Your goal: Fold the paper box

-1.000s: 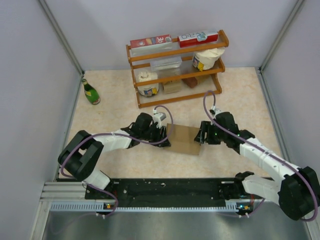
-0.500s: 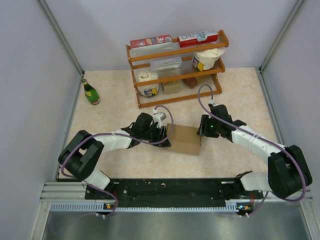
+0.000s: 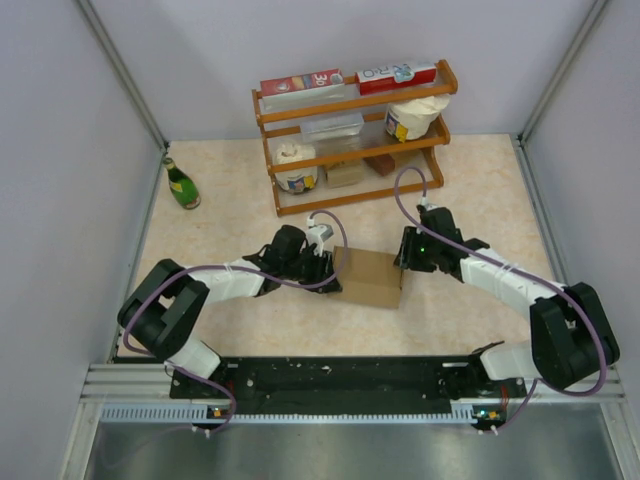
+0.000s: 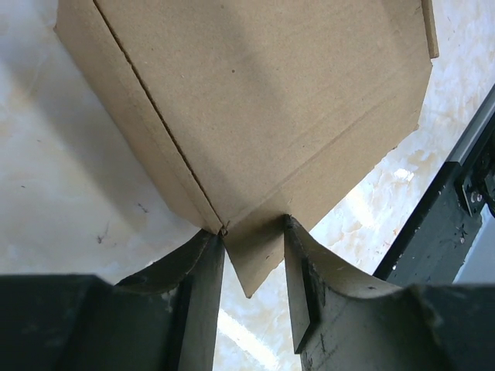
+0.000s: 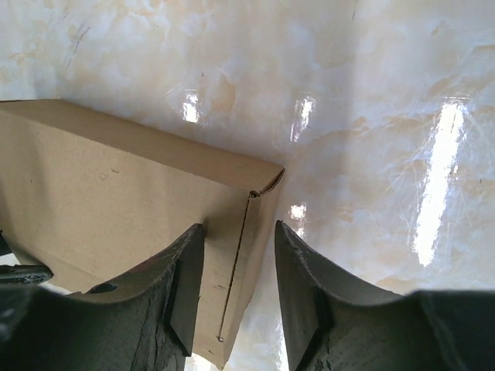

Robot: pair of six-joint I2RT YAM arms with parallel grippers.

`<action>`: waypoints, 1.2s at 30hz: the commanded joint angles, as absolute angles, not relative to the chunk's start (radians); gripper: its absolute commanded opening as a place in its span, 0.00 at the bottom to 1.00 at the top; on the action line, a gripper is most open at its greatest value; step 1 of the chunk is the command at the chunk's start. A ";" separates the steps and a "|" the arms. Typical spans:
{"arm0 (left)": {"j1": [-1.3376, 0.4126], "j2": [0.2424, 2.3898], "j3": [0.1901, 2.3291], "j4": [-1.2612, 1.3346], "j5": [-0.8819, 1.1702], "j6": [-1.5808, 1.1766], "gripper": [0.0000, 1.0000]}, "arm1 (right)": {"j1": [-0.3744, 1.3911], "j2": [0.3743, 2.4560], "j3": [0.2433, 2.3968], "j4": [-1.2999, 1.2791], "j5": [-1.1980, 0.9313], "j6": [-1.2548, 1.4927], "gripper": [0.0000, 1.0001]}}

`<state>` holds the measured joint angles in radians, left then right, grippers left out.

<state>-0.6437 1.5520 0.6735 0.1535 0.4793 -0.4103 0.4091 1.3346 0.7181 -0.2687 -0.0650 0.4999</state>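
- Paper box (image 3: 368, 278), sitting between both arms, is having its left corner flap pinched by the left gripper (image 4: 254, 230), apparently to steady it.
- Its closed body is lying flat on the table (image 3: 220, 215).
- Right gripper (image 5: 236, 228) is straddling the right end seam, probably readying a squeeze; whether it is already clamping cannot be told.

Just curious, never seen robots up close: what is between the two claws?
The box lies between the left gripper and the right gripper, one at each end, in the top view. Each wrist view shows a corner of it close up.
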 commanded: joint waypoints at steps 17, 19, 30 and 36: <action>-0.646 1.563 0.644 0.222 0.380 -0.247 0.39 | 0.387 1.391 0.744 -0.227 -0.075 0.500 0.40; -0.647 1.566 0.644 0.215 0.364 -0.236 0.39 | 0.387 1.394 0.746 -0.229 -0.078 0.500 0.40; -0.646 1.578 0.643 0.193 0.299 -0.225 0.45 | 0.385 1.414 0.759 -0.227 -0.089 0.497 0.40; -0.644 1.566 0.630 0.184 0.278 -0.235 0.47 | 0.383 1.417 0.759 -0.226 -0.092 0.495 0.40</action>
<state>-0.6483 1.5600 0.6579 0.2180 0.3714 -0.2626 0.3897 1.3899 0.7357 -0.2081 -0.0952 0.5018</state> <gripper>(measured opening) 0.465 0.404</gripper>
